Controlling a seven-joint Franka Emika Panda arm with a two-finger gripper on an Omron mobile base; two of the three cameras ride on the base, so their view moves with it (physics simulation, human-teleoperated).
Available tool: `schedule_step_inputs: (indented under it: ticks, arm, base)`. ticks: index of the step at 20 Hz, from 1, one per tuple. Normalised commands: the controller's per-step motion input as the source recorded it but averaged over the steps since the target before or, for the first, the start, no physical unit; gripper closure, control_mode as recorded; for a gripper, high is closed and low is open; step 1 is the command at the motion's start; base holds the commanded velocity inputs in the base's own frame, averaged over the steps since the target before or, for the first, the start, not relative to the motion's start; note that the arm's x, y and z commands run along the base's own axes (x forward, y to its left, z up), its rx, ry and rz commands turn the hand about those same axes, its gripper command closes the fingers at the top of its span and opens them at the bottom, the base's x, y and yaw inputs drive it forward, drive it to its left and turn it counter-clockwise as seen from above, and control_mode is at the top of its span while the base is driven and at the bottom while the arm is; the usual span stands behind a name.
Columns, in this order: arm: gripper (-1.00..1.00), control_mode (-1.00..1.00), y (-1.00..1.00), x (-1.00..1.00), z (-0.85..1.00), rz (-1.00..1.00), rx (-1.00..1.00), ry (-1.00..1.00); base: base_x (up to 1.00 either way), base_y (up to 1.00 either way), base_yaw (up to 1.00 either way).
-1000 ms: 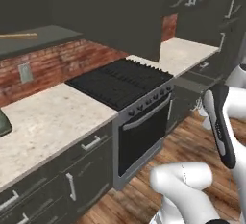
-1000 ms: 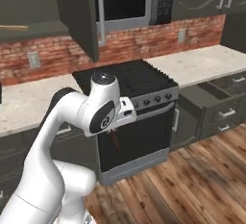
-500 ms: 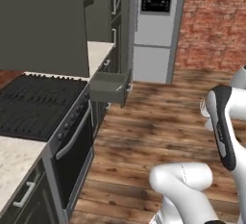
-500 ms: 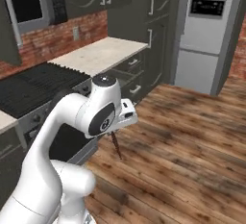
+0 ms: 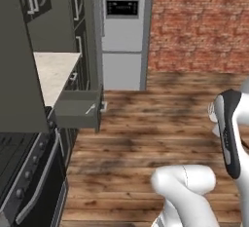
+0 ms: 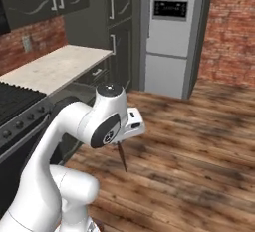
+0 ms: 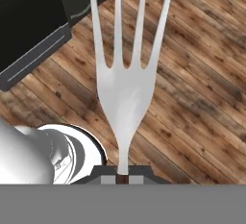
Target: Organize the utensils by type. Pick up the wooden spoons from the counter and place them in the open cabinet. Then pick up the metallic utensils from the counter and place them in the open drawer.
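Left base view: the drawer [image 5: 78,109] stands open below the counter [image 5: 53,72], the fridge [image 5: 124,31] just beyond it. Right base view: the fork [image 6: 121,156] hangs below the arm, well short of the fridge. Hand view: the gripper [image 7: 123,176] is clenched on the fork's neck, tines over the wood floor [image 7: 192,88].

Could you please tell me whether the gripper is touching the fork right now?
Touching. In the hand view the fork rises straight out of the shut gripper, its narrow neck pinched between the fingertips with no gap.
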Motion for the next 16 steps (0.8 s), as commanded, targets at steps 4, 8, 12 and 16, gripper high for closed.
schedule_step_inputs:
  ticks: [4,8,12,16]
  arm:
    - [1.0,1.0,0.0,0.0,0.0,0.0,0.0,0.0]
    - [1.0,1.0,0.0,0.0,0.0,0.0,0.0,0.0]
    - [1.0,1.0,0.0,0.0,0.0,0.0,0.0,0.0]
    - [1.0,1.0,0.0,0.0,0.0,0.0,0.0,0.0]
  base:
    - [0.8,-0.24,0.0]
    - [0.84,0.07,-0.04]
    - [0.76,0.4,-0.08]
    - [0.46,0.48,-0.14]
